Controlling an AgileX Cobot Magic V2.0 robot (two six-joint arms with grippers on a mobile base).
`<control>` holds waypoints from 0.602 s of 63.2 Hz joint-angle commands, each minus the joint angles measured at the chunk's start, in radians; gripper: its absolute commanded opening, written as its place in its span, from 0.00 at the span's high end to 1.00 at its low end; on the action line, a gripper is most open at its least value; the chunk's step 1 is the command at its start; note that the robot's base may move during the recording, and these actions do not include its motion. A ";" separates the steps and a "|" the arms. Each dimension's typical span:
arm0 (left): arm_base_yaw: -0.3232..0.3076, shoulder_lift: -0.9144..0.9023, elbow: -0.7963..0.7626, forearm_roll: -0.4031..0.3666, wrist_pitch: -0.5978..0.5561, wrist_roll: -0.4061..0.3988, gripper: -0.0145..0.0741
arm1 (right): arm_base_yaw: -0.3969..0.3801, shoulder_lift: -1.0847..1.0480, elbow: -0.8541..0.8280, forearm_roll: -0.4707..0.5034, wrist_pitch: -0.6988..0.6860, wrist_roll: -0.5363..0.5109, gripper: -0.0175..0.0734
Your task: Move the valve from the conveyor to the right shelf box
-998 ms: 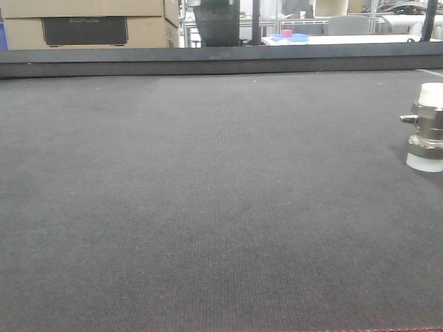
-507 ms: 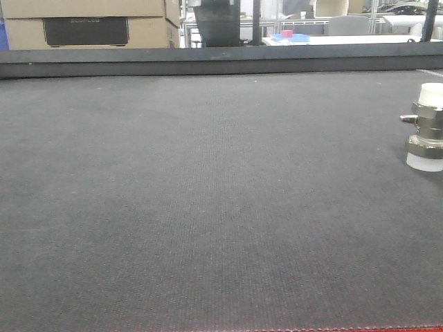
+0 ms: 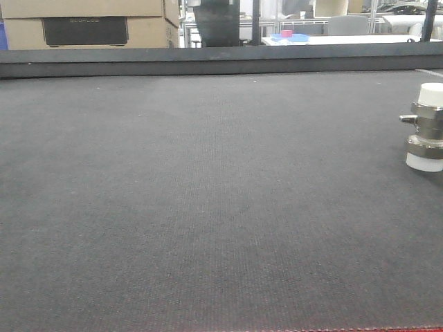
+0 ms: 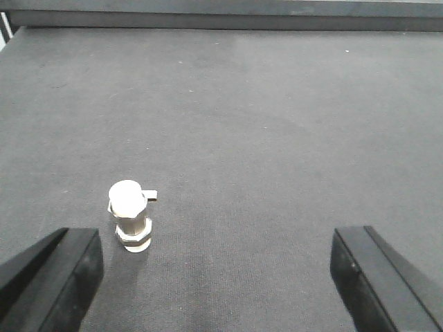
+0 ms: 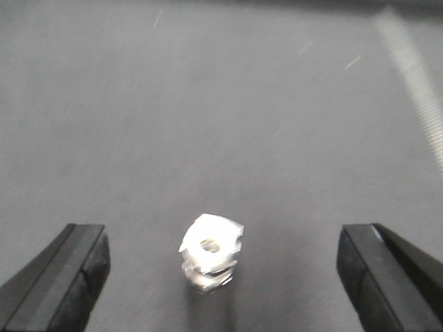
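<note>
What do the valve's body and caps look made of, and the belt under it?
The valve body looks like silvery polished metal: bright glints on its hex faces. Its caps are matte white, probably plastic. The conveyor belt looks like dark grey woven fabric, matte, with a fine visible weave.

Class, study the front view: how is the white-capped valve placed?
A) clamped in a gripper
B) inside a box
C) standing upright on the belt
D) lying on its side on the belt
C: the valve stands on end on the conveyor, one white cap on top and one underneath, with nothing touching it.
</note>
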 commanded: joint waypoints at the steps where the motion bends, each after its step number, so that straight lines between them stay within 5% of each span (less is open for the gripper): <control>1: -0.008 0.002 -0.010 0.001 -0.014 0.001 0.19 | 0.020 0.135 -0.134 -0.009 0.170 -0.016 0.18; 10: -0.008 0.002 -0.010 0.001 -0.014 0.001 0.19 | 0.020 0.326 -0.289 -0.011 0.336 -0.015 0.18; 38: -0.008 0.002 -0.010 0.001 -0.014 0.001 0.19 | 0.020 0.632 -0.333 -0.070 0.315 0.054 0.18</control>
